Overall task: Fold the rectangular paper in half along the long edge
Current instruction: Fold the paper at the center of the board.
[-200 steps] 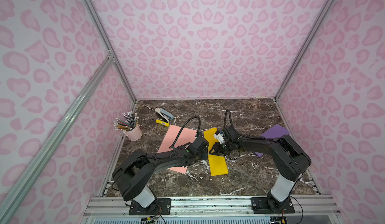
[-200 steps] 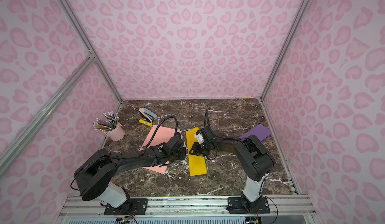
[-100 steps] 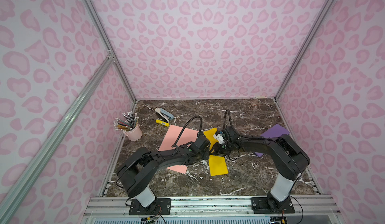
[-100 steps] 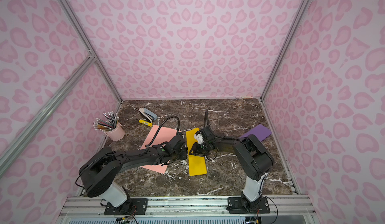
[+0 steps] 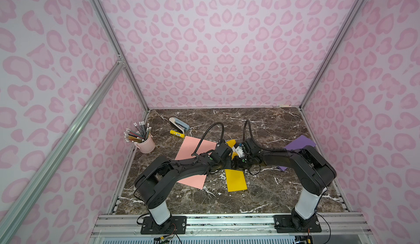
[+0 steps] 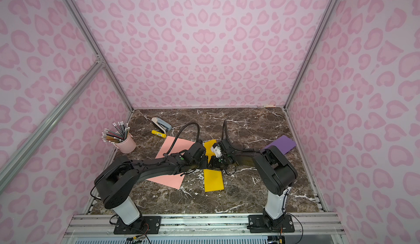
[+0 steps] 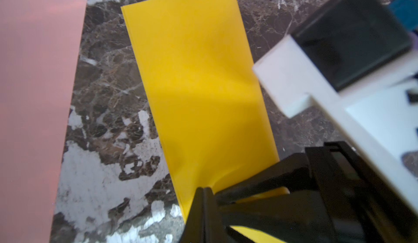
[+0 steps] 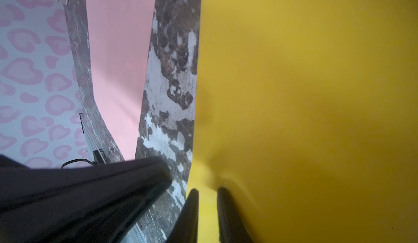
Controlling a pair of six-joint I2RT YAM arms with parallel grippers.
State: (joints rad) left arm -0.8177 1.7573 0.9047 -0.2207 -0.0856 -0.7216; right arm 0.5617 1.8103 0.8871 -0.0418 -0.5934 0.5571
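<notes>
**Top views.** The yellow paper lies flat on the marble table near its middle, as a narrow strip with its long edges running away from the base rail; both arms reach low across it from either side; the left gripper and right gripper meet tip to tip over the strip's midsection, and jaw spacing cannot be read here. A pink paper lies just beside the strip under the left arm; a purple paper lies well apart behind the right arm; a pencil cup, stapler and yellow marker stand near the far left corner.

**Left wrist view.** The left gripper's jaws are pressed fully together; the tips sit at one long edge of the strip, where it puckers; whether paper is caught between them cannot be told.

**Right wrist view.** The right gripper's fingers stand a narrow gap apart; yellow paper shows in the gap.
</notes>
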